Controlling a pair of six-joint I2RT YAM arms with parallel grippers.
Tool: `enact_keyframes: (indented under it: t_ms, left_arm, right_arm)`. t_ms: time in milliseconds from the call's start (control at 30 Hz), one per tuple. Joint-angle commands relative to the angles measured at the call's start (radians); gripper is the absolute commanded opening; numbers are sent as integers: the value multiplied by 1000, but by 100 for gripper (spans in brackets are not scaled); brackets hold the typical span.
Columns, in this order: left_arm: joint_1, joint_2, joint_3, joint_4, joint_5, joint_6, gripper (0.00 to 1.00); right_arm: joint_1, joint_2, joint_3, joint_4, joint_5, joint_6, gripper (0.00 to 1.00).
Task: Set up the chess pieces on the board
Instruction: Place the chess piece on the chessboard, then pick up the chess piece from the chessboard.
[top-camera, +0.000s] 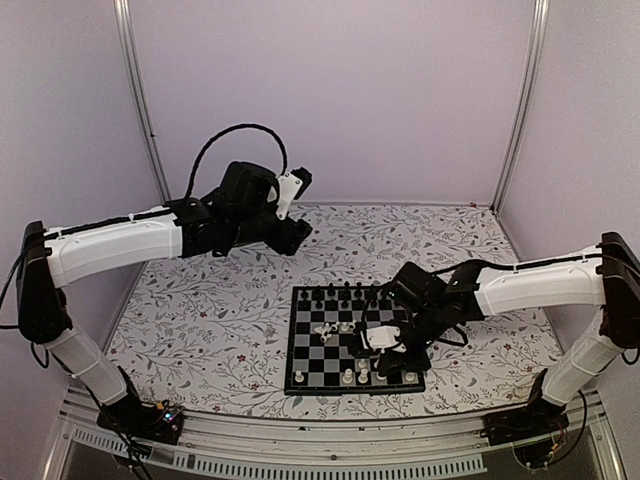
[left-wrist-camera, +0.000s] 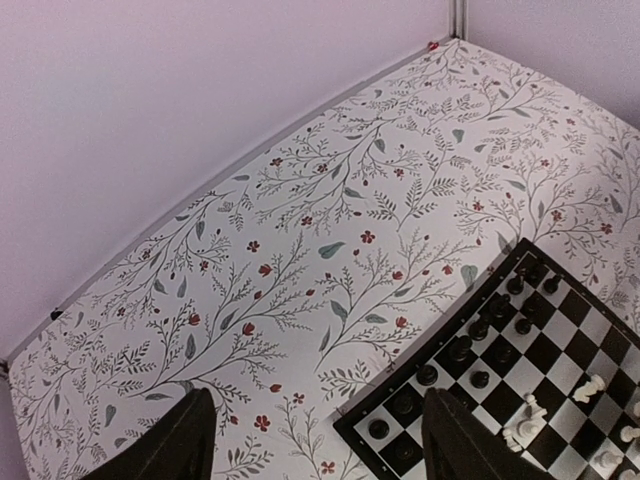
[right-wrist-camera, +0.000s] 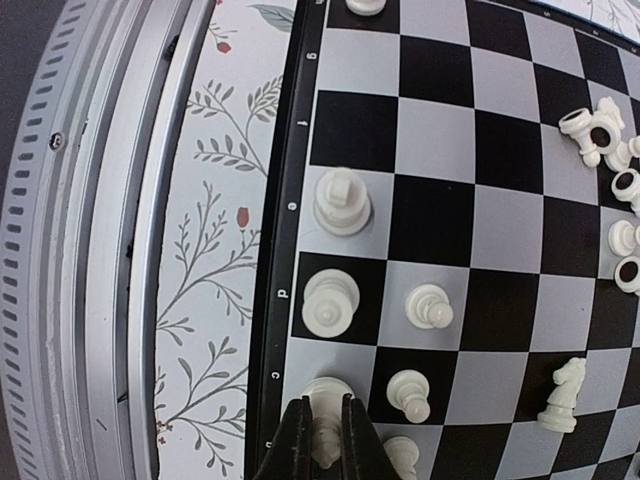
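1 upright white piece (right-wrist-camera: 328, 388) stands clenched in the right tool (right-wrist-camera: 325, 420); left tool (left-wrist-camera: 318, 420) gapes.

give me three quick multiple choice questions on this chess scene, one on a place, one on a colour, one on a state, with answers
1. Where do the black pieces stand on the board?
A) along its far edge
B) along its near edge
C) in its middle

2. What colour is the piece that the right gripper holds?
A) black
B) white
C) red

3. How is the left gripper?
A) shut on a pawn
B) shut on nothing
C) open and empty

Answers:
1 A, the top view shows them in rows at the board's far side.
2 B, the right wrist view shows a white piece pinched between the fingers.
3 C, its fingers stand wide apart above the cloth with nothing between them.
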Motion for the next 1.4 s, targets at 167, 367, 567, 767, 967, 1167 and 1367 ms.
enact_keyframes:
  t_ms: [167, 367, 567, 767, 967, 1167, 1367]
  left_arm:
    - [10, 5, 26, -16, 20, 14, 73]
    - [8, 16, 36, -28, 27, 16, 73]
    - [8, 24, 41, -39, 31, 17, 73]
    - [8, 31, 43, -44, 30, 20, 73]
    - [7, 36, 46, -47, 29, 22, 73]
    - [7, 45, 53, -55, 38, 19, 73]
    - [7, 45, 55, -59, 40, 16, 73]
  right_arm:
    - [21, 39, 46, 1, 13, 15, 1]
    - [28, 52, 46, -3, 18, 15, 2]
    - [33, 64, 53, -6, 21, 16, 5]
    - [34, 52, 64, -26, 17, 20, 18]
    - [31, -37, 94, -103, 41, -8, 27]
    - [-87, -117, 155, -117, 34, -1, 32]
    - [-196, -54, 168, -66, 65, 53, 34]
